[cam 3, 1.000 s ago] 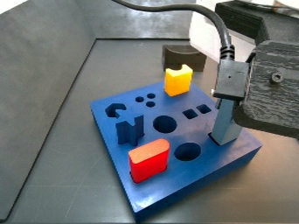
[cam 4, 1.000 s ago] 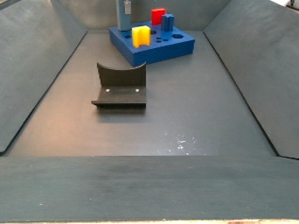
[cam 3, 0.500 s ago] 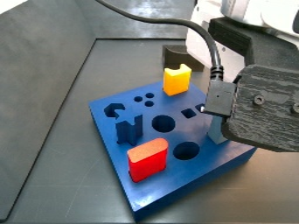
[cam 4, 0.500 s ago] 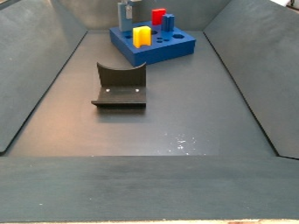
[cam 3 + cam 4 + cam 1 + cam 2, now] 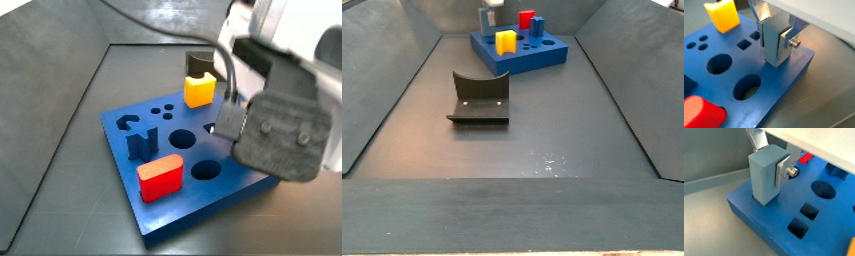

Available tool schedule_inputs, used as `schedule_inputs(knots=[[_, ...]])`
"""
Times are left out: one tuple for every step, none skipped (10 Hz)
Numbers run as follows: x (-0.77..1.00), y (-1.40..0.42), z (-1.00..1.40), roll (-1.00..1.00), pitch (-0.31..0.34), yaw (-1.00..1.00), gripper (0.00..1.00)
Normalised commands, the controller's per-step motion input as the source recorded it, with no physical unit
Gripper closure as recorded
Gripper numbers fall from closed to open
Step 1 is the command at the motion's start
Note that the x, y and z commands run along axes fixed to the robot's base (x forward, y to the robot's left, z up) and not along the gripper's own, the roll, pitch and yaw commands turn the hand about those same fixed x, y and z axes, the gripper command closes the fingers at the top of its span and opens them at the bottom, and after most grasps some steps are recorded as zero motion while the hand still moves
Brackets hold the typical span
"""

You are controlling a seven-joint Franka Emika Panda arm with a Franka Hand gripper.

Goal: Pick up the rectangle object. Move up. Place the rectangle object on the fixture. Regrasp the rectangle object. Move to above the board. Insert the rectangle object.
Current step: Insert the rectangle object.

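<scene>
On my side view, going from the left, the dark blue notched block (image 5: 139, 143) stands on the board (image 5: 160, 215), the red block (image 5: 162, 179) just in front of it, the yellow block (image 5: 201, 89) further back. To the right the arm's dark housing fills the frame and hides the gripper, so from here I cannot tell how the fingers sit. The wrist views settle it: the gripper (image 5: 777, 31) is over the board's corner, its silver fingers (image 5: 763, 11) pressed flat against the rectangle object (image 5: 773, 46), which stands upright with its lower end down in the board, close to the edge. In the other wrist picture I see the same clamp, a finger plate (image 5: 783, 169) tight on the grey-blue bar (image 5: 763, 178), with square cut-outs just beside it. In the far side view the fixture (image 5: 478, 99) sits alone on the grey floor, well apart from the board (image 5: 543, 58) at the back, where the bar (image 5: 484, 18) rises at the left corner.
</scene>
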Motion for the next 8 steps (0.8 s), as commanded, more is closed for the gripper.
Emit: schedule_inputs(knots=[[0.12, 0.0, -1.0, 0.0, 0.183, 0.0, 1.0], [0.11, -0.05, -1.0, 0.0, 0.163, 0.0, 1.0], [0.23, -0.08, -1.0, 0.0, 0.22, -0.02, 1.0], [0.25, -0.11, -0.95, 0.05, 0.251, -0.04, 1.0], [0.34, -0.14, -0.64, 0.07, 0.277, -0.02, 1.0], [0.01, -0.02, 0.0, 0.15, 0.043, 0.0, 1.0], [0.0, 0.0, 0.0, 0.0, -0.02, 0.0, 1.0], [0.0, 0.0, 0.0, 0.0, -0.049, 0.0, 1.0]])
